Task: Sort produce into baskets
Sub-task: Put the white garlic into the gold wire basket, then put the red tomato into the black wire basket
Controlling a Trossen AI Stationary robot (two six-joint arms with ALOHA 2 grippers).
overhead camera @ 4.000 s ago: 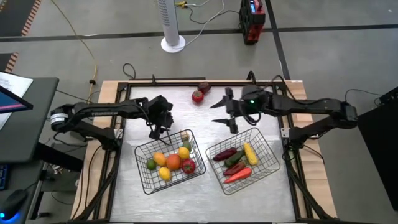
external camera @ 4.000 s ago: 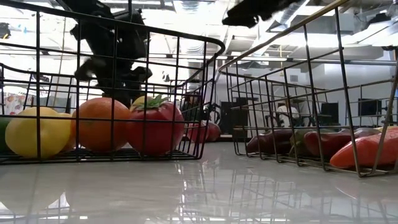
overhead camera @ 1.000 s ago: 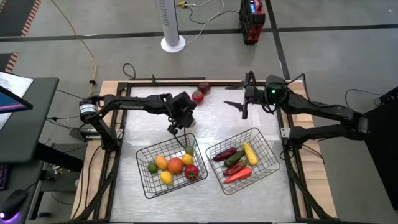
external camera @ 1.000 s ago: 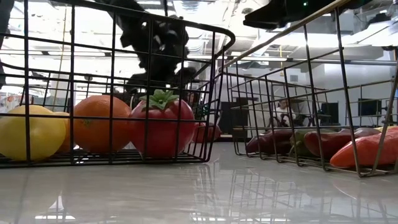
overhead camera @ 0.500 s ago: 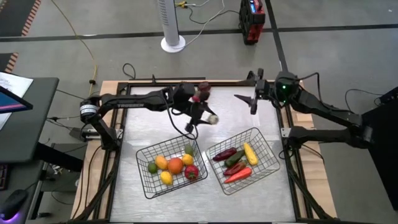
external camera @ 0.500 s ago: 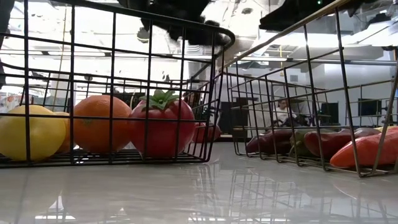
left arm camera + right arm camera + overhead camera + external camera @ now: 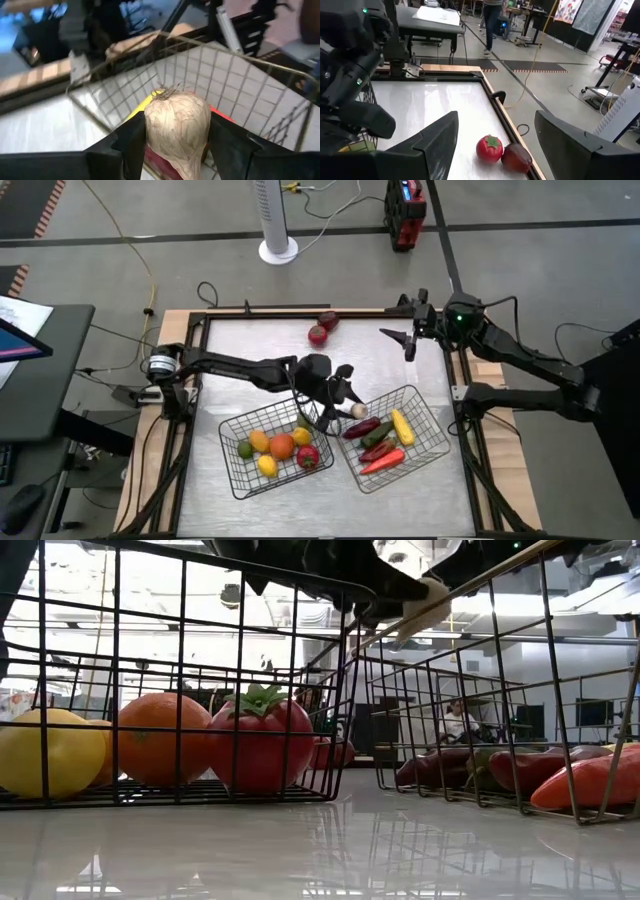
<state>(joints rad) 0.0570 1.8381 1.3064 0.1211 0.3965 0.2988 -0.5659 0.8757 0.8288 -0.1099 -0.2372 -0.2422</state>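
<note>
The step in hand is a carry: the left pincer (image 7: 345, 402) pinches a pale, onion-like bulb (image 7: 177, 127) and holds it above the near rim of the right basket (image 7: 436, 442), between the two baskets. The next move calls for travel further over that basket's interior, then spreading the fingers to drop the bulb clear of the wire rim. The right pincer (image 7: 408, 340) waits with fingers spread over the far right of the tabletop (image 7: 240, 345). The left basket (image 7: 232, 468) holds round items: an orange, a red tomato (image 7: 260, 745), yellow pieces and a green one. The right basket holds long items: dark purple, red, green and yellow. Two red pieces (image 7: 502, 152) lie unsorted near the tabletop's far edge, touching each other.
</note>
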